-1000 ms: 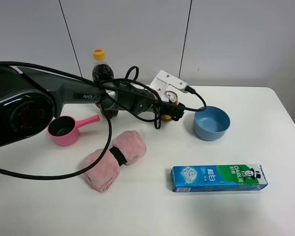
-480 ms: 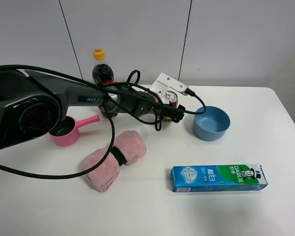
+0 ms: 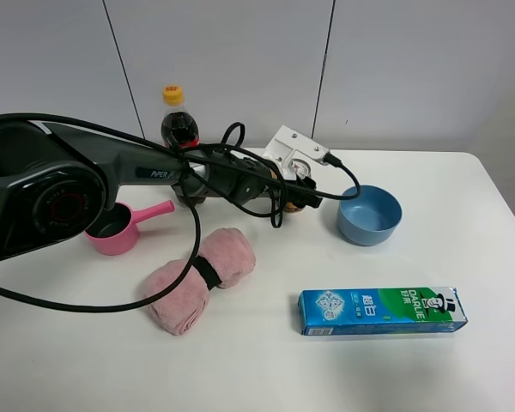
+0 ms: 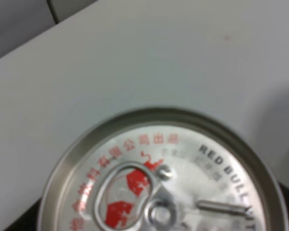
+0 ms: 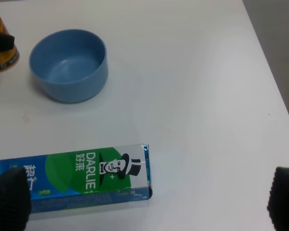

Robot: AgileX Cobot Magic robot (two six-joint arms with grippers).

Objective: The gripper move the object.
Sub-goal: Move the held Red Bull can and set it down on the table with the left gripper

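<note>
We see the left gripper (image 3: 297,190) set around the Red Bull can (image 4: 159,192), we cannot tell if it grips, can between cola bottle (image 3: 176,129) and blue bowl (image 5: 68,65), right gripper (image 5: 147,201) spread wide over the Darlie toothpaste box (image 5: 86,175).

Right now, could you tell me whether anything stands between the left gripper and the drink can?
Nothing visible does. The left gripper is at the can, jaws either side of it; the wrist view looks straight onto its top. The blue bowl stands apart.
</note>
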